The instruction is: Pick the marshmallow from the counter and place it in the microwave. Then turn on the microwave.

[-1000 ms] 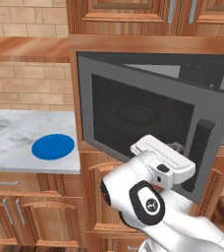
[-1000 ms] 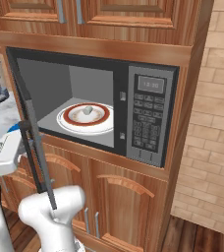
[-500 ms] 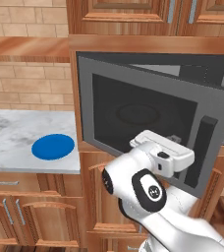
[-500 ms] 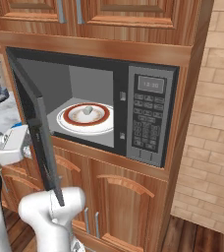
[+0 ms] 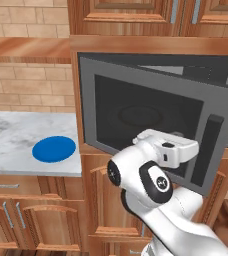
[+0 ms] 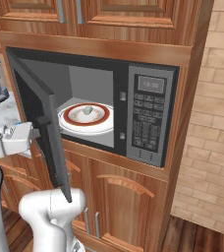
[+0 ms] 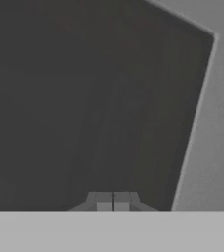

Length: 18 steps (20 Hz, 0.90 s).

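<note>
I have the gripper (image 7: pixel 113 203) shut on nothing, fingertips pressed together, facing the dark glass of the microwave door (image 5: pixel 151 120) at frame centre. The marshmallow (image 6: pixel 88 109) sits on the red-rimmed plate (image 6: pixel 85 116) inside the microwave (image 6: pixel 128 110), beyond the door. The keypad (image 6: pixel 146 115) lies right; I can't read its writing

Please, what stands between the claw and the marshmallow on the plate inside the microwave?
The open microwave door. In the right base view, the claw is outside it, the marshmallow sits behind it on the plate. In the hand view, the shut claw faces its dark glass.
</note>
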### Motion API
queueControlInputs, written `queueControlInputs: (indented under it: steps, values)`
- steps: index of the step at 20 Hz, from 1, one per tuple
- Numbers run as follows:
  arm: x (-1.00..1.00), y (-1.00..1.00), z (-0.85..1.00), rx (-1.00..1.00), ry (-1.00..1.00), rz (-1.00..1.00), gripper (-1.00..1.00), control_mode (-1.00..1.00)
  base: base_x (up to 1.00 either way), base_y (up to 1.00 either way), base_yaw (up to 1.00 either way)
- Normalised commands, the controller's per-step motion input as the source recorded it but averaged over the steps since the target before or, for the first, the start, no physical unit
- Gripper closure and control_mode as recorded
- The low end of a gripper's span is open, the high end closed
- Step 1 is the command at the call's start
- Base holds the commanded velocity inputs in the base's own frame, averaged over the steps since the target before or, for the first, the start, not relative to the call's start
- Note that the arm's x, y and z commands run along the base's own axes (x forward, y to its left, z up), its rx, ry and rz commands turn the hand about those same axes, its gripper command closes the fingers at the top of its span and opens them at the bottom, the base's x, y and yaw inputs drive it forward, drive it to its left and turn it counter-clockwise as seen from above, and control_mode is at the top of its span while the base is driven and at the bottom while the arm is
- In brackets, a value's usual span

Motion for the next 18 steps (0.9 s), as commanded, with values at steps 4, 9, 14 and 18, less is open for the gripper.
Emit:
queueControlInputs:
  steps: [4,9,14,18]
  values:
    - [0.18,-0.12,0.00,0.00,0.09,0.07,1.00,-1.00,0.00,0.00,0.00]
    - [0.21,-0.10,0.00,0.00,0.08,0.09,1.00,-1.00,0.00,0.00,0.00]
    - [0.17,-0.15,0.00,0.00,0.06,0.11,1.00,-1.00,0.00,0.00,0.00]
    - [0.10,-0.17,0.00,0.00,0.03,0.11,1.00,-1.00,0.00,0.00,0.00]
